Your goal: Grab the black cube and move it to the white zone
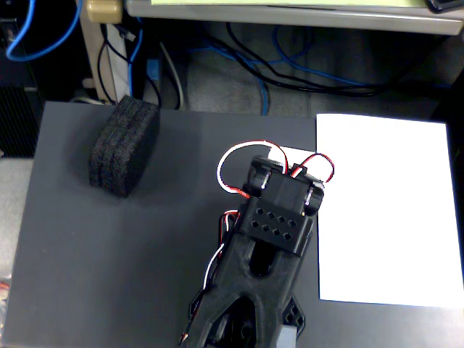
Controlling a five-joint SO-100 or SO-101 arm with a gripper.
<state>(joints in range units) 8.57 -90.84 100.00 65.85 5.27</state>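
The black cube (pixel 125 146), a porous black foam block with layered grooves, stands on the dark grey mat (pixel 109 254) at its upper left in the fixed view. The white zone (pixel 384 210), a plain white sheet of paper, lies on the right side of the mat. My black plastic arm (pixel 279 217) reaches up from the bottom centre, with red, white and black wires looping around its wrist. It sits between the cube and the paper, well apart from the cube and right at the paper's left edge. The gripper's fingers are hidden under the wrist, so I cannot tell how they stand.
Behind the mat's far edge are blue and black cables (pixel 275 65) on the floor and a beige desk leg (pixel 101 43). A desk edge (pixel 290 14) runs across the top. The mat's left edge (pixel 25 217) borders a lighter surface.
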